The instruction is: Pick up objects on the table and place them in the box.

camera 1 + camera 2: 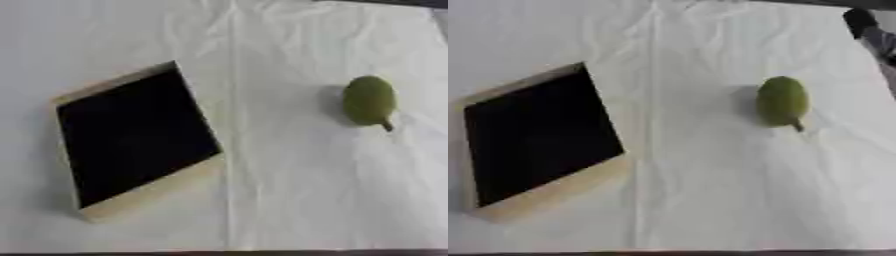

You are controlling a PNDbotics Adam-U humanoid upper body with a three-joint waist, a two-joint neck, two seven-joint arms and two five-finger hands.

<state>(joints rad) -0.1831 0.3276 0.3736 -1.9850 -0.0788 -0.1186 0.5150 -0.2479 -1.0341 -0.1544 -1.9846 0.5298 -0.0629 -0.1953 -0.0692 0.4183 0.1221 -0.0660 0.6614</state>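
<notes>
The green pear-like fruit [368, 100] lies on its side on the white-covered bench [289, 200], well right of the box [140, 197], stem toward the near edge. Being rounded, it could roll if nudged off-centre. Nothing lies between fruit and box. A dark shape, far right of the fruit, may be the right hand [866, 26]; I cannot tell its fingers' state. The left hand is unseen.

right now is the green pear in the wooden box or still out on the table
Out. The green pear lies on the white tablecloth, apart from the wooden box, whose dark inside shows nothing.
</notes>
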